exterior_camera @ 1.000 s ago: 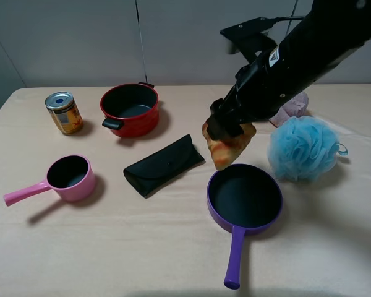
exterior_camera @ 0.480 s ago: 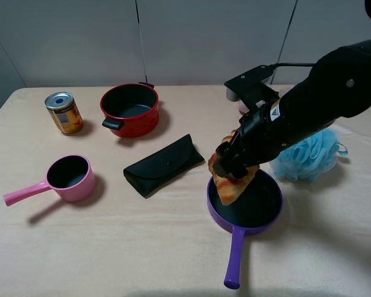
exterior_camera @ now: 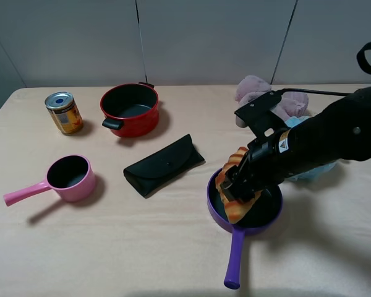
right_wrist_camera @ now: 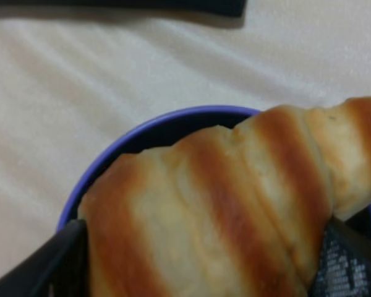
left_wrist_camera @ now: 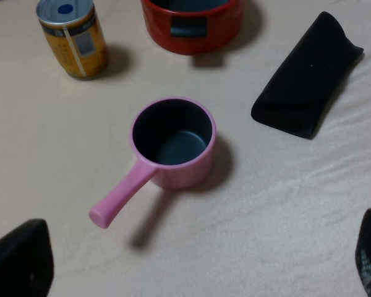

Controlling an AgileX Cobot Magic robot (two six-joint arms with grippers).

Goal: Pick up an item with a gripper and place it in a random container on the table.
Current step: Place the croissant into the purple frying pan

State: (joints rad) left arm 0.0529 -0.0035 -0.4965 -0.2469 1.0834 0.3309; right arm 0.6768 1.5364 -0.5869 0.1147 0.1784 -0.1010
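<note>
The golden-brown striped croissant (exterior_camera: 234,193) hangs low over the near-left part of the purple frying pan (exterior_camera: 267,224), whose long handle (exterior_camera: 234,263) points toward the table's front edge. My right gripper (exterior_camera: 240,184) is shut on the croissant. In the right wrist view the croissant (right_wrist_camera: 235,204) fills the frame between the dark fingers (right_wrist_camera: 43,266), with the pan's purple rim (right_wrist_camera: 142,127) just beyond it. Whether the croissant touches the pan floor is hidden. My left gripper (left_wrist_camera: 195,272) stands open and empty above the beige table (left_wrist_camera: 62,161), near the pink saucepan (left_wrist_camera: 173,139).
A red pot (exterior_camera: 130,108), a yellow can (exterior_camera: 63,112), the pink saucepan (exterior_camera: 70,177) and a black case (exterior_camera: 164,164) lie to the left of the pan. A mauve towel bundle (exterior_camera: 260,90) and a blue sponge (exterior_camera: 315,171), mostly behind my right arm, sit at the back right.
My right arm has come down and toward the front with the croissant, from behind the pan to low over it. The mauve towel now shows behind the arm.
</note>
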